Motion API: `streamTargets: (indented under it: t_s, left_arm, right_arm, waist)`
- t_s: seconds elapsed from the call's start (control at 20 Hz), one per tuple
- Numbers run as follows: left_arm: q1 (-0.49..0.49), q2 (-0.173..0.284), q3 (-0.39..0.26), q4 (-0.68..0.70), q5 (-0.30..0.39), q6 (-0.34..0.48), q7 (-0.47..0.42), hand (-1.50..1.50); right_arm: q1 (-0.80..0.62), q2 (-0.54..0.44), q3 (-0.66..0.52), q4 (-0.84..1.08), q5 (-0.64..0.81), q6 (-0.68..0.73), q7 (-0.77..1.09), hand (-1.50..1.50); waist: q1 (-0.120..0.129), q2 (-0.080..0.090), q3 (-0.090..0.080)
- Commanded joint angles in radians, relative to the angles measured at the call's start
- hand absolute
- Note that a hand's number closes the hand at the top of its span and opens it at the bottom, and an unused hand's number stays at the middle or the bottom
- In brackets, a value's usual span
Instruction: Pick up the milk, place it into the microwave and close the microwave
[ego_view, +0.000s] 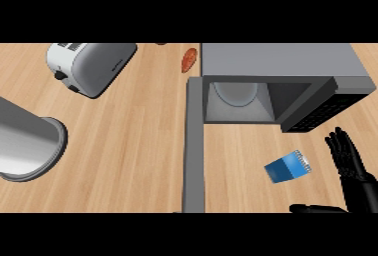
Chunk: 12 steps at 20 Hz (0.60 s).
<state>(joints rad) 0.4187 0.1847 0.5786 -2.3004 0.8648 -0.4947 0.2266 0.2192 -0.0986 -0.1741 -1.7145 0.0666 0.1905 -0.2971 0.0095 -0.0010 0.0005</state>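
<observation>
Right hand (353, 170): black, at the lower right of the head view, fingers straight and spread upward, thumb stretched out low to the left; it holds nothing. Its black forearm barely shows at the frame's corner. Left hand: does not show anywhere in the view.

Milk (288, 167): small blue carton with a white, striped top, standing upright on the wooden counter (125, 165), just left of the right hand's fingers and apart from them. It sits in front of the microwave, outside the cavity, between the hand and the open door.

Microwave door (194, 145): grey, swung fully open, seen edge-on as a long strip running from the oven's left front corner toward the view's lower edge.

Microwave (284, 67): grey box at the upper right, cavity open toward the viewer, a pale round turntable plate (236, 93) visible inside; dark control panel at its right front.

Pot (26, 145): large metal cylinder lying at the left edge, well apart from the milk.

Toaster (88, 65): silver-white, tilted, at the upper left.

Reddish-brown item (190, 60): small, oval, on the counter just left of the microwave's top; what it is cannot be told.
</observation>
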Motion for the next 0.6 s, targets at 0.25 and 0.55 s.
streamTargets:
  t_s: [0.25, 0.55]
  left_arm:
    - [0.064, 0.012, 0.092, -0.088, 0.142, -0.008, 0.069, -1.5]
    - [-0.004, 0.011, 0.097, 0.016, 0.125, -0.058, 0.064, -1.5]
  right_arm:
    - [-0.158, -0.046, -0.057, 0.444, 0.081, -0.032, -0.218, -1.5]
    - [-0.214, -0.106, -0.094, 0.732, 0.138, -0.056, -0.466, -1.5]
  waist:
    - [0.009, 0.001, 0.001]
    - [0.002, 0.002, 0.001]
